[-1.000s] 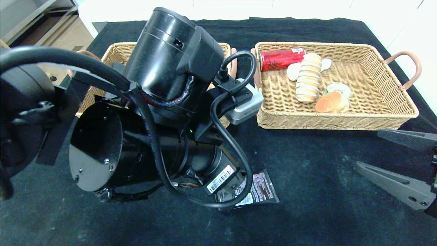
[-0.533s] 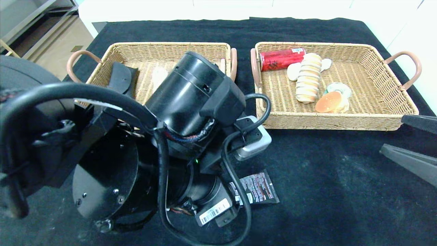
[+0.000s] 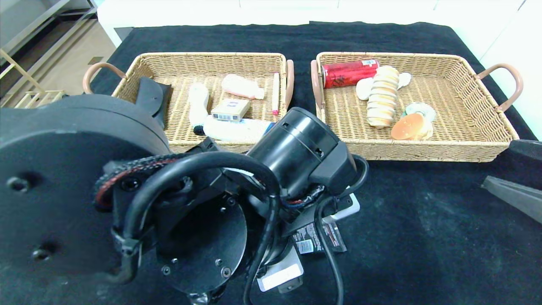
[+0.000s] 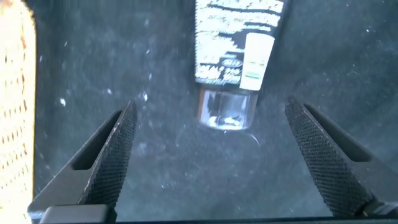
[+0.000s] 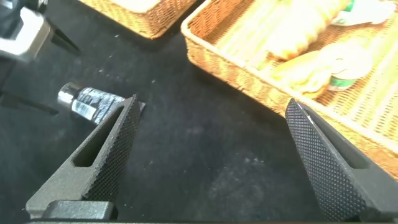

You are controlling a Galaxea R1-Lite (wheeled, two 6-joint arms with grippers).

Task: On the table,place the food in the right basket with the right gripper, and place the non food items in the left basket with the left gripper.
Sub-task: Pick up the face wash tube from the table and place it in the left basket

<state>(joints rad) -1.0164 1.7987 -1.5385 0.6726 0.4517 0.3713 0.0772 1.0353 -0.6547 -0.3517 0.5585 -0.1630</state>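
A black tube with white print and a clear cap [image 4: 233, 62] lies on the black cloth; it also shows in the head view [image 3: 315, 239] and the right wrist view [image 5: 87, 102]. My left gripper [image 4: 214, 158] is open and empty, just above the cloth, with the tube's cap a little beyond its fingertips. In the head view the left arm [image 3: 296, 156] hides this gripper. The left basket [image 3: 127, 80] holds several non-food items. The right basket [image 3: 465, 106] holds a red can [image 3: 349, 73], a long bread roll [image 3: 383, 101] and a burger [image 3: 410, 126]. My right gripper [image 5: 214, 155] is open and empty near the table's right edge.
The left arm's bulk fills the front left of the head view. Bare black cloth [image 3: 415, 220] lies between the tube and the right gripper [image 3: 514, 197]. The right basket's near wall [image 5: 249, 81] stands just beyond the right gripper.
My left arm has swung back from over the left basket and come down over the tube, uncovering the basket's contents. The right gripper has drawn slightly toward the right edge.
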